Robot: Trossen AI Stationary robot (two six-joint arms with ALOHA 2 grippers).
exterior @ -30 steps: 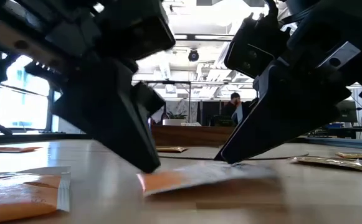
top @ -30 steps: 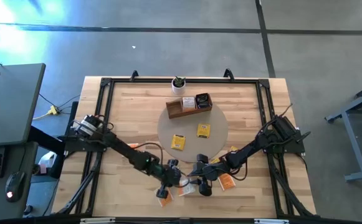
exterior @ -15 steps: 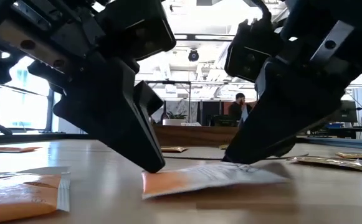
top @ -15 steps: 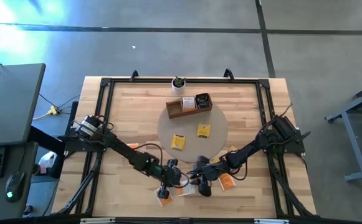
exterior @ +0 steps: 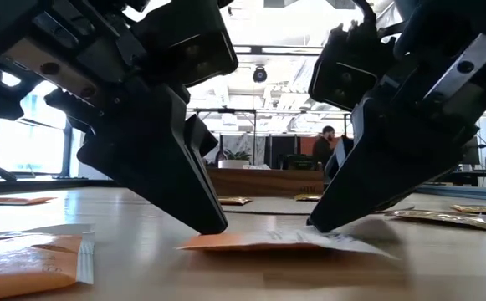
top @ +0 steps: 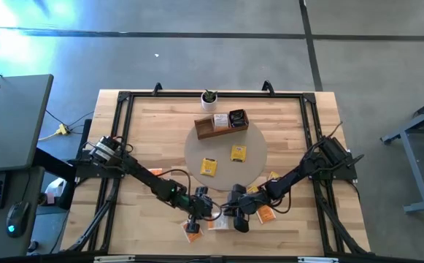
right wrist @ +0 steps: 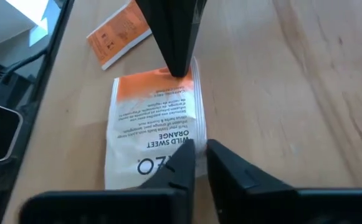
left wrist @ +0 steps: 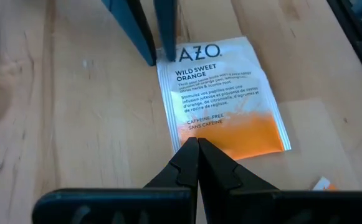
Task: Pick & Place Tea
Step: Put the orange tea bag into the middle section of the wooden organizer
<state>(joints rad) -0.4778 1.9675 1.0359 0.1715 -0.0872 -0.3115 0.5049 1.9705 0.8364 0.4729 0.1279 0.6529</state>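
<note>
An orange-and-white tea sachet (left wrist: pixel 221 93) lies flat on the wood near the table's front edge, also seen in the high view (top: pixel 221 222). My left gripper (left wrist: pixel 197 144) is shut, its tips on the sachet's orange end. My right gripper (right wrist: pixel 200 152) stands at the opposite white end with a narrow gap between its fingers. In the low view my left gripper (exterior: pixel 213 226) and my right gripper (exterior: pixel 319 224) both slant down onto the sachet (exterior: pixel 276 242). My left gripper presses its shut fingertips down on the sachet's orange end (left wrist: pixel 224 140), near the short edge. It slants down from the table's left. The sachet lies flat under it. My right gripper has one fingertip (right wrist: pixel 182 155) on a corner of the white end (right wrist: pixel 187 134). The other fingertip is over bare wood beside the sachet's edge. It slants down from the table's right.
More sachets lie close by on the wood: an orange sachet (top: pixel 191 229) to the left and an orange sachet (top: pixel 266 213) to the right. Two yellow sachets (top: pixel 209 166) lie on a round mat (top: pixel 225 179). Behind them stand a wooden tray (top: pixel 206 130) and a potted plant (top: pixel 209 98).
The sachet's white end was tilted up off the table at my right gripper's tip. It has dropped back almost flat. The orange end has stayed under my left gripper's tips.
</note>
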